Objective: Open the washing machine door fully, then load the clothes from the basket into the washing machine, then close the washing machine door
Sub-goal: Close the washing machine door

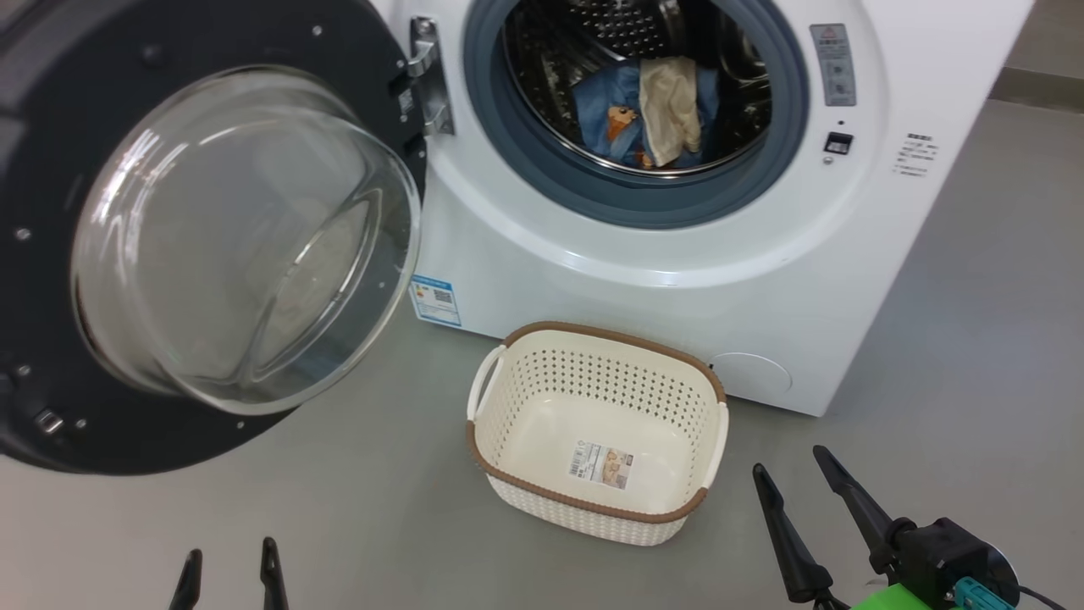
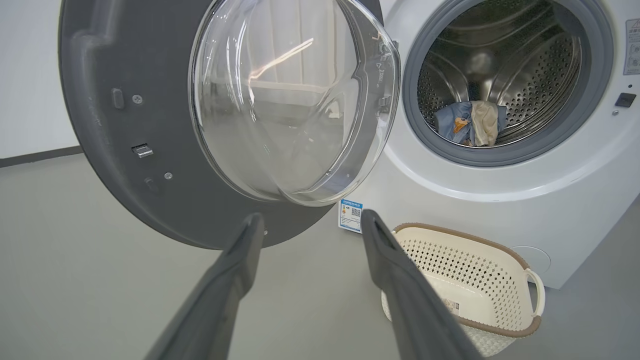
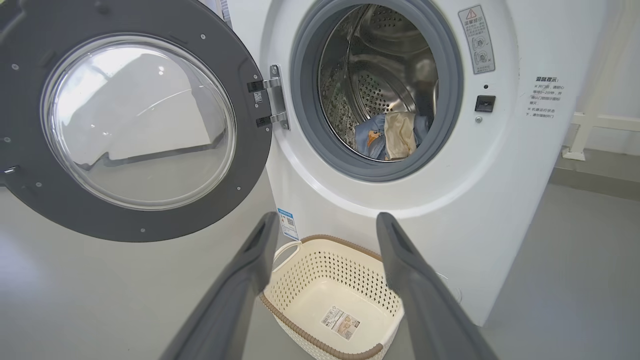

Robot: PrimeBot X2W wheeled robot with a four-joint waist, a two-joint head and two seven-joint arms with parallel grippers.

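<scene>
The washing machine point(image 1: 677, 254) stands with its door point(image 1: 212, 237) swung wide open to the left. Inside the steel drum lie the clothes point(image 1: 648, 114), light blue with orange prints and a cream piece on top; they also show as clothes point(image 2: 470, 122) and clothes point(image 3: 392, 135). The basket point(image 1: 703, 373) sits on the floor before the machine, holding nothing but its label sticker. My left gripper point(image 1: 229, 568) is open at the lower left, well short of the door. My right gripper point(image 1: 792, 470) is open to the right of the basket, empty.
Grey floor point(image 1: 339, 508) spreads around the basket and under the open door. The door's domed glass point(image 1: 246, 246) juts toward me on the left. A white frame point(image 3: 595, 120) stands by the wall right of the machine.
</scene>
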